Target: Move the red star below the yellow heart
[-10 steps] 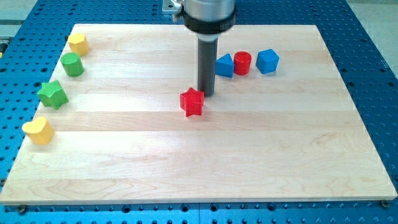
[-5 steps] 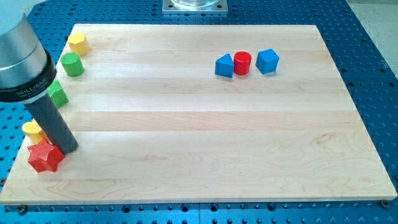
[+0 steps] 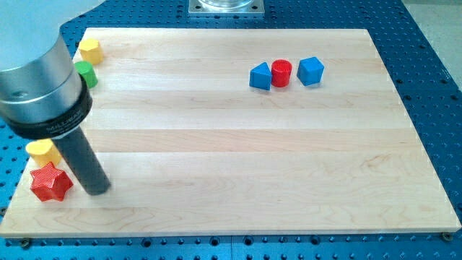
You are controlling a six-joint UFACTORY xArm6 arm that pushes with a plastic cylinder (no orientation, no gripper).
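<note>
Board: pale wooden table top (image 3: 238,144) on blue perforated base.
Red star (image 3: 50,183): down at 8 o'clock, just beneath the yellow heart (image 3: 42,150), nearly touching it.
My tip (image 3: 97,191): just beside the star, at its 3 o'clock; no fingers here, a bare rod grasping nothing.
Elsewhere: yellow block (image 3: 90,50), green block (image 3: 86,72) at 10 o'clock; blue block (image 3: 260,76), red cylinder (image 3: 281,73), blue cube (image 3: 310,71) at 1 o'clock.
</note>
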